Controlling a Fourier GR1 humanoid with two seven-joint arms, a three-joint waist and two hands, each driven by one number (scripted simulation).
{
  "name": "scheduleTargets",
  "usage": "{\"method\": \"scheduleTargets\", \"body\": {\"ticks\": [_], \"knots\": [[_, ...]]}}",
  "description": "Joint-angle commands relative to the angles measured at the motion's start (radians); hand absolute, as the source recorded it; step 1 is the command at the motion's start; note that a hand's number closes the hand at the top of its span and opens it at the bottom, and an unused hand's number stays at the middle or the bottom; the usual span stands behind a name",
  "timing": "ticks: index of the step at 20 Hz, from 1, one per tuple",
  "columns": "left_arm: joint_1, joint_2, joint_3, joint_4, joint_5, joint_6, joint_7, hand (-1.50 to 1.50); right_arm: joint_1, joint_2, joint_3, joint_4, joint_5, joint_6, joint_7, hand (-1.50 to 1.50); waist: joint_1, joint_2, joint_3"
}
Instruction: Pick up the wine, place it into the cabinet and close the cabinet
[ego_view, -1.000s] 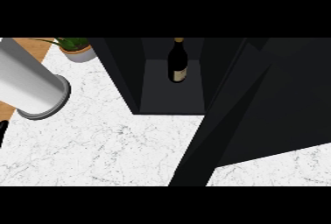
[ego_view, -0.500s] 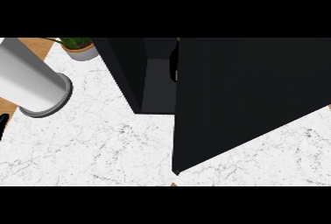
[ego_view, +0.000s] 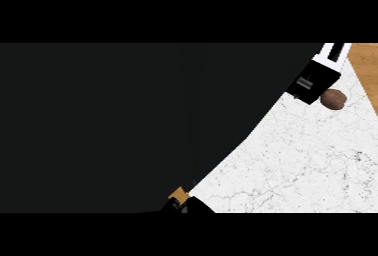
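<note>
Mostly cabinet (ego_view: 133, 125): a flat black face across the left and middle of the head view, its edge curving down from upper right to lower middle. Cannot tell door from body in that blackness.

Right of the cabinet, below that edge, white marbled counter (ego_view: 295, 170). Against the cabinet's upper right corner, a black-and-white block (ego_view: 319, 75), tilted. Just beside the block, on the counter, a round brown lump (ego_view: 334, 99); too small to name. Beyond both, at the far right top, a strip of wood (ego_view: 365, 57).

At the cabinet's lowest point, a small tan bit (ego_view: 177, 193) touching the black; cannot tell what.

No sight of the wine: hidden from this angle, so cannot say whether inside the cabinet.

Part of one black hand in view at the bottom edge, by the tan bit; cannot tell whether fingers are spread, curled or holding anything.
</note>
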Motion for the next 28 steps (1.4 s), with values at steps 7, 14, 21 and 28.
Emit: {"method": "scheduleTargets", "body": {"ticks": [7,14,21,28], "knots": [[-0.081,-0.051,0.011,0.041,-0.024,0.056,0.046,-1.5,-0.492,0.096,-0.182,0.501,-0.199,-0.106,-0.138,1.5,-0.008,0.0,0.002],[-0.069,-0.078,-0.003,-0.008,-0.068,0.075,0.061,-1.5,-0.618,0.097,-0.3,0.822,-0.136,0.029,-0.261,1.5,-0.014,0.001,0.003],[-0.065,-0.083,0.069,0.03,-0.053,0.007,0.079,-1.5,-0.631,0.088,-0.474,1.001,-0.173,0.197,-0.355,1.5,-0.027,-0.002,0.003],[-0.095,-0.1,0.034,0.017,-0.086,0.044,0.122,-1.5,-0.596,0.038,-0.504,1.133,-0.183,0.283,-0.499,1.5,-0.027,0.004,0.003]]}}
